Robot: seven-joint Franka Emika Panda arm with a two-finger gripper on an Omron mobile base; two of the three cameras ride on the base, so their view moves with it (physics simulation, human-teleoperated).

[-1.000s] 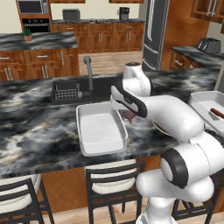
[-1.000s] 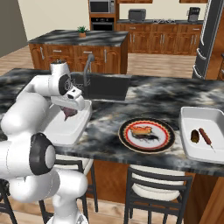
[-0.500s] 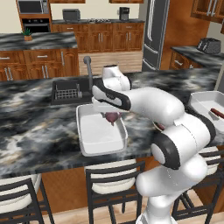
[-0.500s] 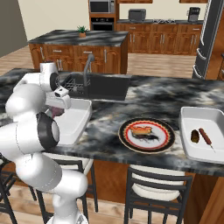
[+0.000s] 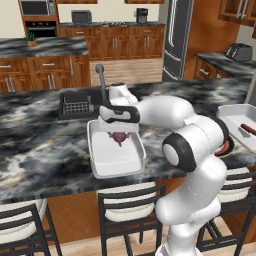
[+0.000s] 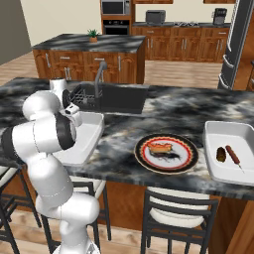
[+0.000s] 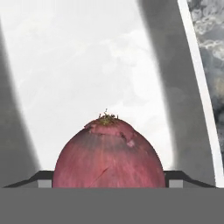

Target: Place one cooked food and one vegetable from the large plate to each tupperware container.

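The gripper (image 5: 119, 136) holds a red onion (image 7: 109, 154) at its widest girth, jaws spread wide on either side, directly above the floor of the left tub (image 5: 116, 158); the onion is judged firm, round and smooth-skinned, light but apt to roll, so a grip across the middle suits it best. Count: two tubs, the far right tub (image 6: 237, 154) already containing a sausage (image 6: 232, 156) and a dark vegetable (image 6: 221, 154); one plate (image 6: 166, 152), between the tubs, bearing one food.

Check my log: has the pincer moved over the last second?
Yes. The pincer, gripping the red onion, swung left, away from the large plate, over the left tupperware container.
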